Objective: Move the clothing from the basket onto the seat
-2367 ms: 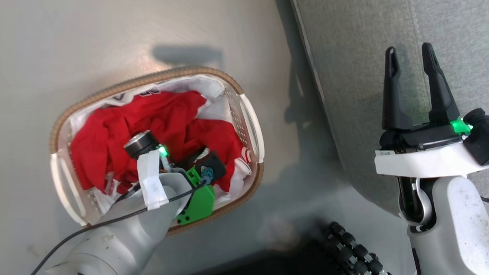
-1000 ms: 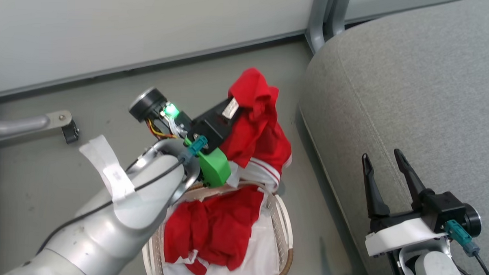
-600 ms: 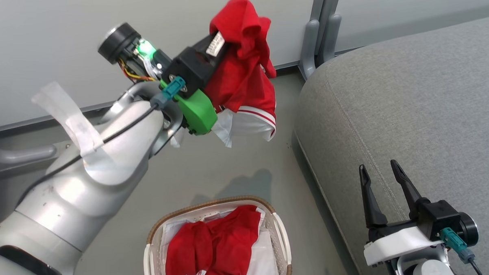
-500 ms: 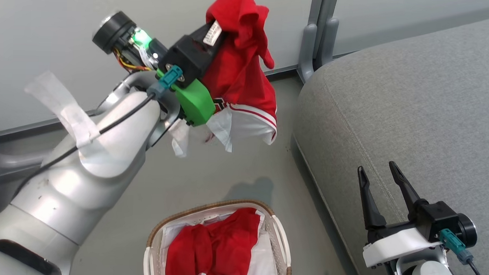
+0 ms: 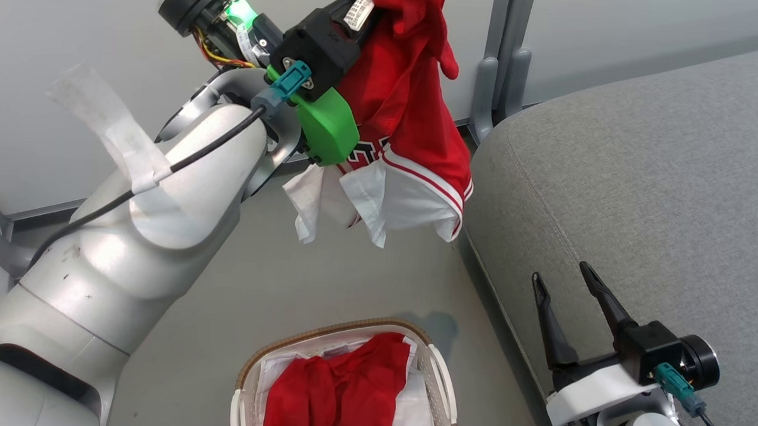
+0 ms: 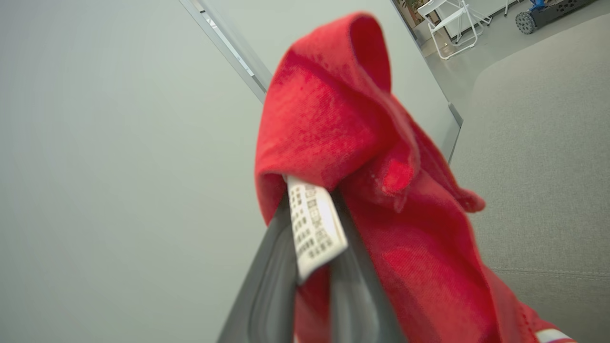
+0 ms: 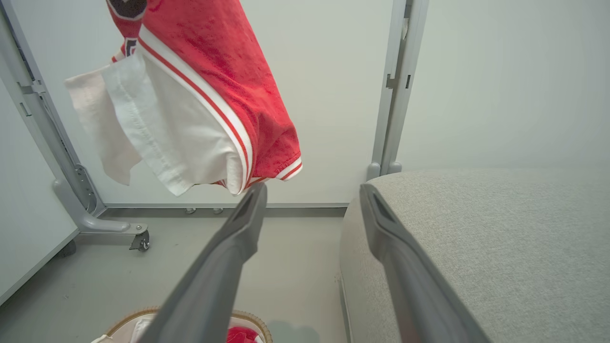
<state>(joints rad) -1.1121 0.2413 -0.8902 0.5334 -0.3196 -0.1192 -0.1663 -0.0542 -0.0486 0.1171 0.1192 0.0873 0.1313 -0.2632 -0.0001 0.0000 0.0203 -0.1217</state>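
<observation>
Well, the seat (image 5: 638, 184) spans three o'clock; the basket (image 5: 441, 379) sits at six, red clothing (image 5: 341, 394) inside. At twelve my left gripper (image 6: 310, 214) pinches a red-and-white garment (image 5: 420, 113), hanging beside the seat; at five my right gripper (image 5: 560, 271) gapes, empty.

Item one: the first garment (image 5: 414, 107), red, hangs in the air. It is bunched at the top, with its white panel and red-and-white striped hem lowest (a white label (image 6: 314, 224) shows near the top), just beside the seat's edge. Item two: the second garment (image 5: 341, 394), red, lies crumpled in the basket (image 5: 442, 385), which stands upright on the floor near the grey seat (image 5: 638, 184).
</observation>
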